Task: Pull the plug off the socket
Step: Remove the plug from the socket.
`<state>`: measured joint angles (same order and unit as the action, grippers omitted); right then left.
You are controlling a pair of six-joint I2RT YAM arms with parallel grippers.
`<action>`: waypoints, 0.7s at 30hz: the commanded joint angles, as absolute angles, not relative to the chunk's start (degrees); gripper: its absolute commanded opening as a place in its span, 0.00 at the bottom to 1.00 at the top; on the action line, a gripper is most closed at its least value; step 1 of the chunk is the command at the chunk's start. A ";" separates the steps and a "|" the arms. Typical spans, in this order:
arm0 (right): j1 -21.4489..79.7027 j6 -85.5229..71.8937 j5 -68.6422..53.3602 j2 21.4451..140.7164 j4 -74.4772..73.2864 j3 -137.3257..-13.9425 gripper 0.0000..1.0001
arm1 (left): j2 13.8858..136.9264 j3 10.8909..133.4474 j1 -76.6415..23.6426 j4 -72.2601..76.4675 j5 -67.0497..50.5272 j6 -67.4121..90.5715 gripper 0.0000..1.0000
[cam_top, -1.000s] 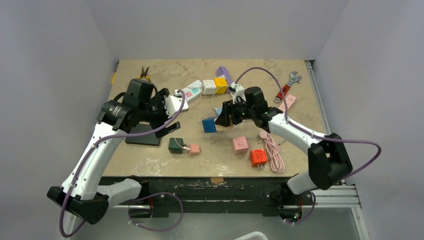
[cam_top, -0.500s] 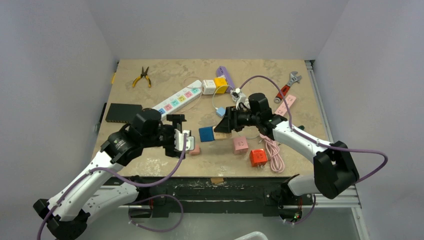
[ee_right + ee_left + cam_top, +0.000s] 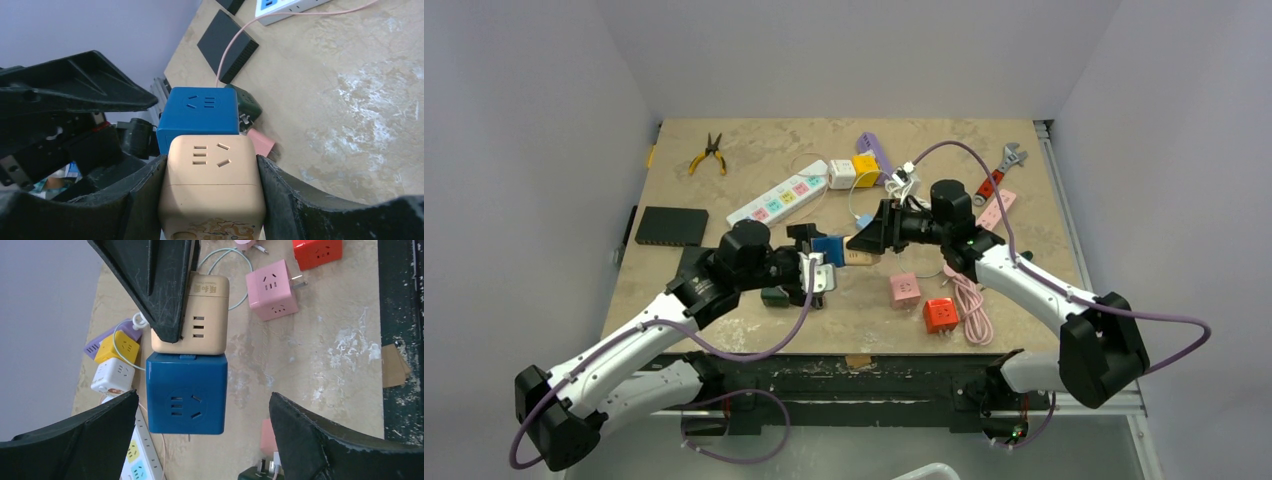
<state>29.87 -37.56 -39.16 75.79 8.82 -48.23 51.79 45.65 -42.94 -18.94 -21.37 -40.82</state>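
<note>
A beige socket cube (image 3: pixel 212 195) and a blue socket cube (image 3: pixel 200 112) are plugged together end to end and held above the table. I cannot tell which of the two carries the plug prongs. My right gripper (image 3: pixel 212 160) is shut on the beige cube (image 3: pixel 860 256), one finger on each side. My left gripper (image 3: pixel 204 394) is open. Its fingertips (image 3: pixel 120 410) stand either side of the blue cube's (image 3: pixel 186 392) free end, with a gap on each side. In the top view the blue cube (image 3: pixel 829 250) sits in front of the left gripper (image 3: pixel 814 262).
Below the cubes lie a dark green cube (image 3: pixel 774 296) with a pink plug, a pink cube (image 3: pixel 905 289), a red cube (image 3: pixel 940 314) and a coiled pink cable (image 3: pixel 969 300). Farther back are a power strip (image 3: pixel 779 200), a black box (image 3: pixel 671 226), pliers (image 3: pixel 709 152) and a wrench (image 3: pixel 999 170).
My left arm has swung from the back left toward the centre, bringing its open jaws up to the blue cube. My right gripper has lifted and turned the joined cubes toward it.
</note>
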 commanded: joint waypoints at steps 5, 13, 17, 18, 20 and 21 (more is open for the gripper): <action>31.02 -42.54 -44.20 75.60 18.19 -52.31 0.00 | 57.64 45.45 -43.39 -10.22 -20.51 -48.47 1.00; 32.03 -41.51 -46.01 74.83 17.75 -51.37 0.00 | 60.84 49.45 -43.36 -14.05 -20.24 -50.92 0.76; 32.28 -39.11 -46.78 74.64 16.45 -49.96 0.00 | 60.64 50.99 -43.33 -15.10 -18.79 -50.36 0.19; 32.37 -38.30 -46.41 74.48 15.18 -49.81 0.04 | 60.67 51.35 -43.37 -15.24 -18.29 -50.28 0.10; 32.50 -35.81 -45.03 74.09 12.57 -49.35 0.29 | 60.52 51.68 -43.38 -15.23 -17.37 -50.19 0.00; 32.65 -35.09 -44.46 73.96 11.55 -49.08 0.47 | 60.37 51.81 -43.38 -15.54 -17.13 -50.33 0.00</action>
<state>31.92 -39.62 -44.56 76.31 13.26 -48.90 61.12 48.34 -43.20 -16.56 -18.35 -49.71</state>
